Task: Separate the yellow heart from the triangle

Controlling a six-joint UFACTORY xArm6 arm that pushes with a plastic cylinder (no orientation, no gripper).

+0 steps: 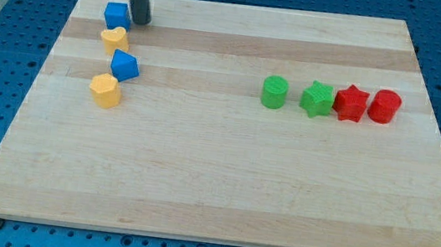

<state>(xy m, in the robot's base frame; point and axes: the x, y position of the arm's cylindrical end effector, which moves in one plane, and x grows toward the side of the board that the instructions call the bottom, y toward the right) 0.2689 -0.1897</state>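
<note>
The yellow heart lies near the board's upper left. The blue triangle lies just below it and slightly to the right, very close or touching. A blue cube sits directly above the heart, touching it. A yellow block of hexagon-like shape lies below the triangle. My tip rests on the board just right of the blue cube and above-right of the yellow heart, a small gap from the heart.
A row of blocks lies at the view's right: a green cylinder, a green star, a red star and a red cylinder. The wooden board sits on a blue perforated table.
</note>
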